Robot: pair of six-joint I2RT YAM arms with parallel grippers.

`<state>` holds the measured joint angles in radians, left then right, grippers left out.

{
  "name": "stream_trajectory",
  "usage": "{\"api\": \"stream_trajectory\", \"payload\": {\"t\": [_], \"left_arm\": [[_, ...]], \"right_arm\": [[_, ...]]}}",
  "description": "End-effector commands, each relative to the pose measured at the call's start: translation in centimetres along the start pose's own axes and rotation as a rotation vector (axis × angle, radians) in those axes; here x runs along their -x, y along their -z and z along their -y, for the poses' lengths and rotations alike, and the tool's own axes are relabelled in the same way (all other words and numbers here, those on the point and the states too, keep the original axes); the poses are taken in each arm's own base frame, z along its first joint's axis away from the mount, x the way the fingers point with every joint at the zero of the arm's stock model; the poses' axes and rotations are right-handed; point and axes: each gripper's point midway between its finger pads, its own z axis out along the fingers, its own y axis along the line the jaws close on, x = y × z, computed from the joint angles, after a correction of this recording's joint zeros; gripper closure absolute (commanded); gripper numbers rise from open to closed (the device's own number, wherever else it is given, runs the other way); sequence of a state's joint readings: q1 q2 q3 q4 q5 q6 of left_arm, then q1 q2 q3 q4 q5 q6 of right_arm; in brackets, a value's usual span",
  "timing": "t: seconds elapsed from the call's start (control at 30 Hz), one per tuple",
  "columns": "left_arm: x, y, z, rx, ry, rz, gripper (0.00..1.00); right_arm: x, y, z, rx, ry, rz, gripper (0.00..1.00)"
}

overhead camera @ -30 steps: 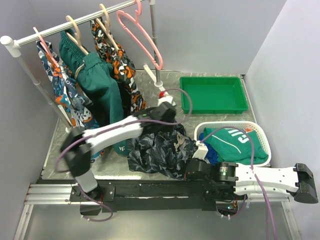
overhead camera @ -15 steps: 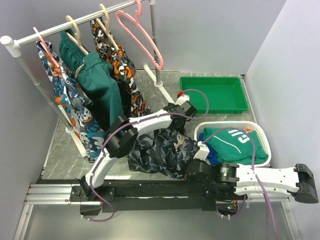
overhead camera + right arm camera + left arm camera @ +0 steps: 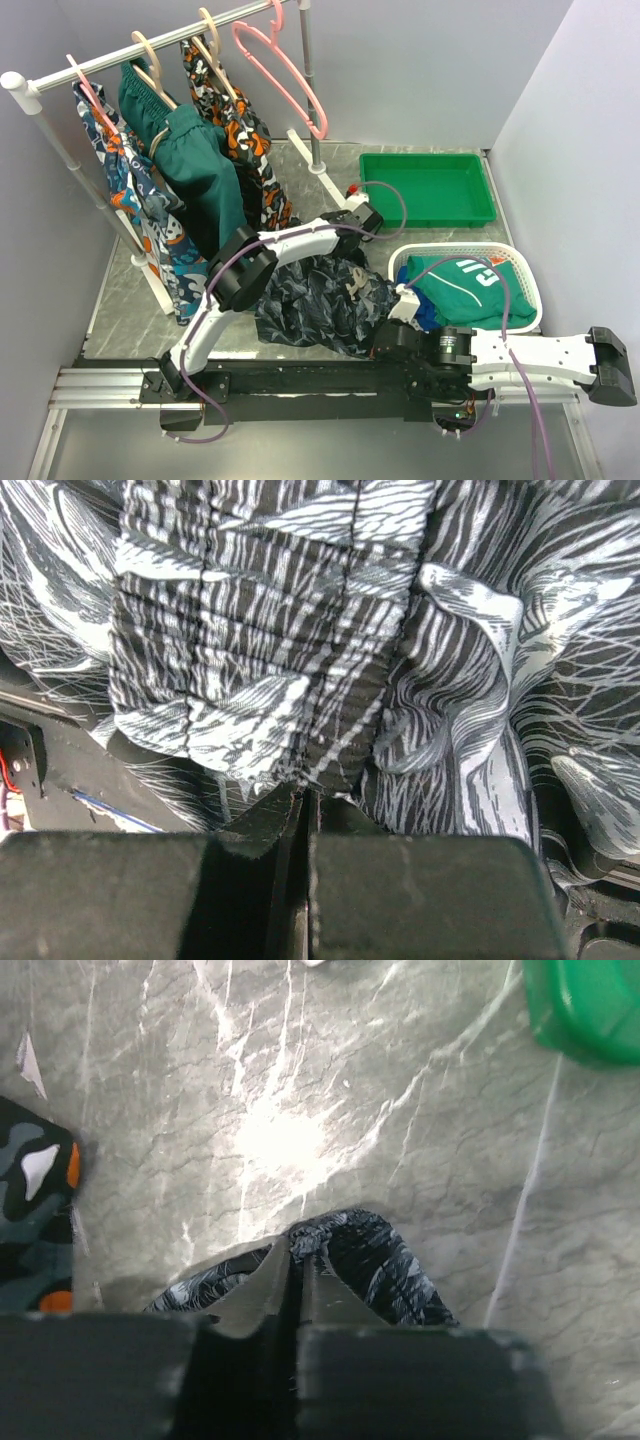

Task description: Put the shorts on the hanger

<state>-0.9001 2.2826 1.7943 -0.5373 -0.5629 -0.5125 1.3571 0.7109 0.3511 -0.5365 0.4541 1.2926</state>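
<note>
The dark navy-grey leaf-print fabric shorts [image 3: 310,300] are lying bunched on the grey marble table [image 3: 125,300], well apart from the large pink plastic hanger [image 3: 317,125] on the far rail. Their waistband is running near-to-far, legs trailing left, seemingly for spreading. The left gripper [image 3: 295,1255] is pinching its far fold tight, and the right gripper [image 3: 303,795] is clamping its near ribbed end.

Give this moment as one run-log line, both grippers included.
left gripper: shut on shorts edge | right gripper: shut on shorts waistband | hanger: empty on rail | shorts: not hung
</note>
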Motion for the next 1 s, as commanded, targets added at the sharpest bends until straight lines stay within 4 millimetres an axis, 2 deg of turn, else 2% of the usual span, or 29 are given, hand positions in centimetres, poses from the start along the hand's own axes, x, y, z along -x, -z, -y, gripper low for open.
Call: {"api": "stream_trajectory", "payload": {"t": [0.0,0.1,0.13,0.2,0.23,0.3,0.33,0.4,0.43,0.5,0.53,0.6,0.63,0.7,0.73,0.87,0.97], "left_arm": [[3.1,2.3,-0.8,-0.038,0.058,0.069,0.99],[4.7,4.4,-2.1,-0.043,0.094,0.104,0.99],[5.6,5.7,-2.8,-0.043,0.111,0.129,0.99],[5.9,6.9,-3.5,-0.045,0.128,0.141,0.99],[7.0,8.6,-4.1,-0.059,0.150,0.167,0.99],[7.1,10.0,-4.9,-0.070,0.173,0.175,0.99],[8.0,11.8,-5.5,-0.090,0.196,0.200,0.99],[7.8,13.1,-6.1,-0.111,0.215,0.202,0.99],[8.7,14.9,-6.7,-0.138,0.240,0.232,0.99],[8.5,16.1,-7.1,-0.171,0.253,0.236,0.99],[9.1,17.5,-7.6,-0.190,0.271,0.260,0.99],[8.5,18.3,-8.2,-0.197,0.276,0.252,0.99],[8.9,19.4,-8.7,-0.214,0.287,0.269,0.99],[8.3,19.8,-9.1,-0.221,0.287,0.266,0.99],[8.5,20.5,-9.4,-0.232,0.293,0.277,0.99],[8.0,21.2,-9.9,-0.242,0.293,0.279,0.99],[7.7,21.5,-10.1,-0.251,0.294,0.280,0.99]], "right_arm": [[1.2,0.2,-0.9,0.016,-0.028,0.051,1.00],[1.4,0.3,-0.7,0.006,-0.039,0.061,1.00],[1.5,0.4,-0.8,0.006,-0.041,0.063,1.00],[1.7,0.5,-0.9,0.010,-0.045,0.070,1.00],[1.7,0.5,-0.9,0.010,-0.043,0.070,1.00],[2.0,0.8,-1.3,0.015,-0.044,0.076,1.00],[2.1,0.8,-1.4,0.013,-0.041,0.079,1.00],[2.6,1.0,-1.7,0.017,-0.039,0.090,0.98],[2.7,1.1,-1.8,0.015,-0.037,0.094,0.97],[3.3,1.6,-2.2,0.020,-0.040,0.105,0.95],[3.4,1.8,-2.3,0.023,-0.040,0.110,0.92],[4.1,2.4,-3.1,0.044,-0.043,0.123,0.87],[4.5,2.8,-3.4,0.053,-0.047,0.128,0.83],[5.4,3.9,-4.3,0.082,-0.052,0.142,0.78],[5.7,4.3,-4.6,0.091,-0.051,0.144,0.72],[7.4,6.6,-6.1,0.130,-0.037,0.161,0.58],[8.2,7.4,-5.9,0.102,-0.020,0.173,0.51]]}}
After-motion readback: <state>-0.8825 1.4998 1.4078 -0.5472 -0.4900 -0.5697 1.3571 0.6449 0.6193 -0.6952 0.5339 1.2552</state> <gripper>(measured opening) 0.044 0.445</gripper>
